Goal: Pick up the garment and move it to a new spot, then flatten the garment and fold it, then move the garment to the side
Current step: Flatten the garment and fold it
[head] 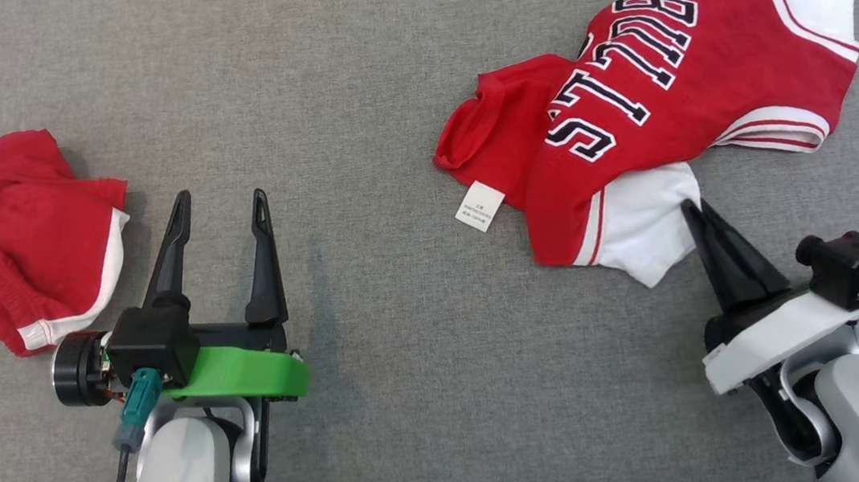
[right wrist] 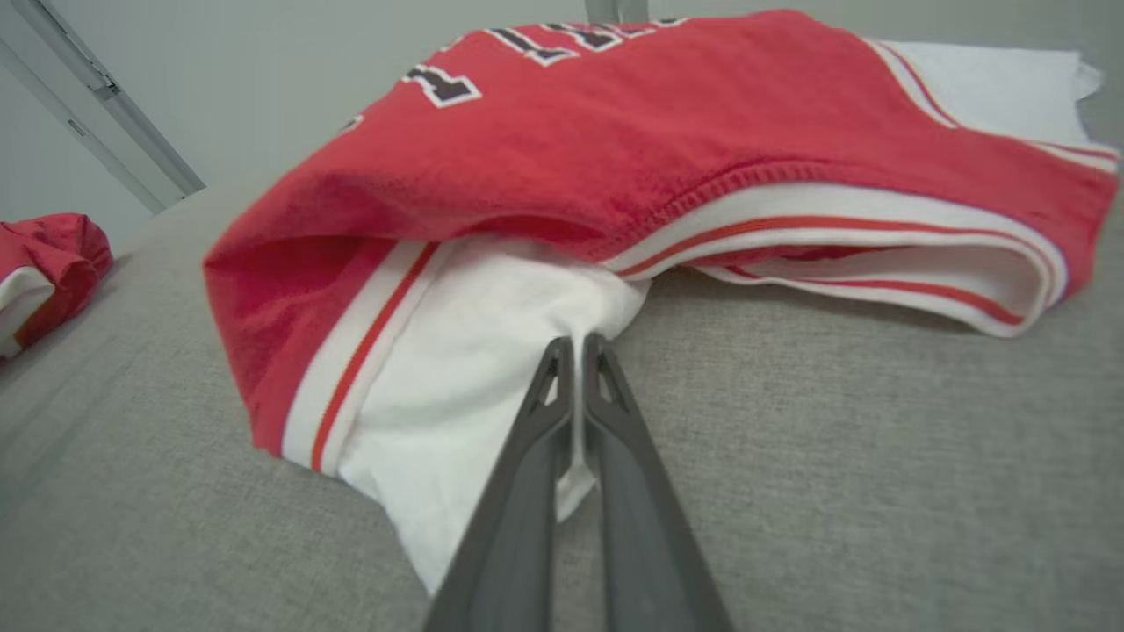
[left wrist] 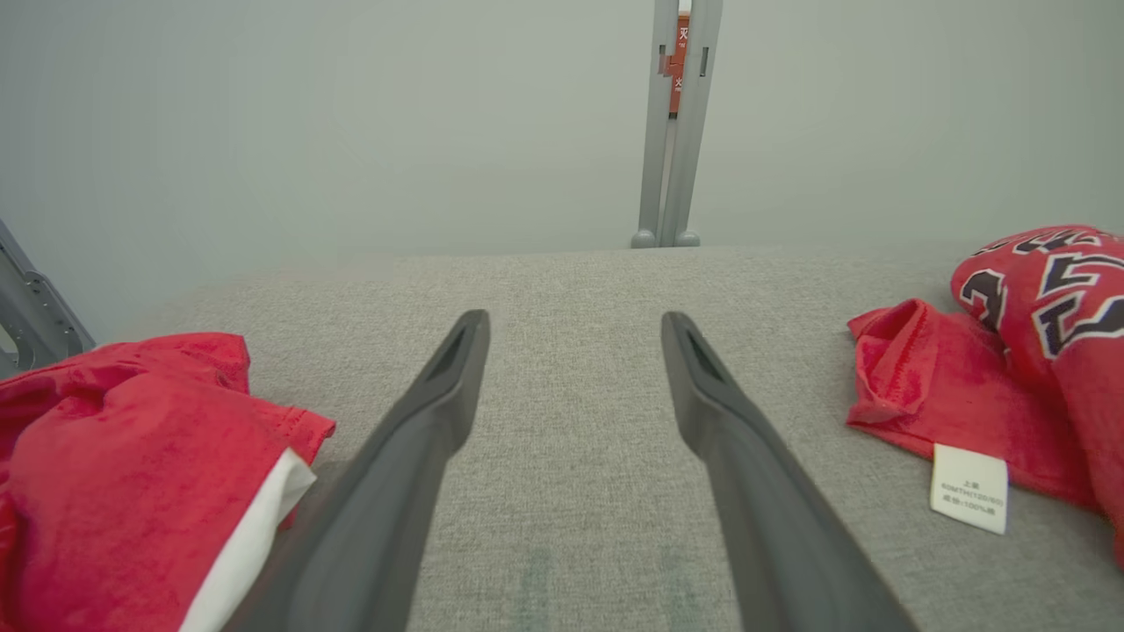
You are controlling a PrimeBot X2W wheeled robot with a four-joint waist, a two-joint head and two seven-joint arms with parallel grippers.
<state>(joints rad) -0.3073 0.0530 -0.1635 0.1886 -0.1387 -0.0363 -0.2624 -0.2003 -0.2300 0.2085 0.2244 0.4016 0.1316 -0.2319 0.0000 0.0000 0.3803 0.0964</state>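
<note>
- The left pincer is wide open and holds nothing.
- The right pincer is pinched shut on the red shirt, at its white edge.
- The shirt lies crumpled on the grey surface, not lifted yet.
- Moving, flattening and folding are all left to do.

Jaws apart between red garment and jersey

The red knit jersey with black-and-white BULLS lettering and red-striped white trim lies crumpled, lettering up, on the grey fabric surface, a white sleeve sticking out from under its near edge and a white label beside its hem.
</note>
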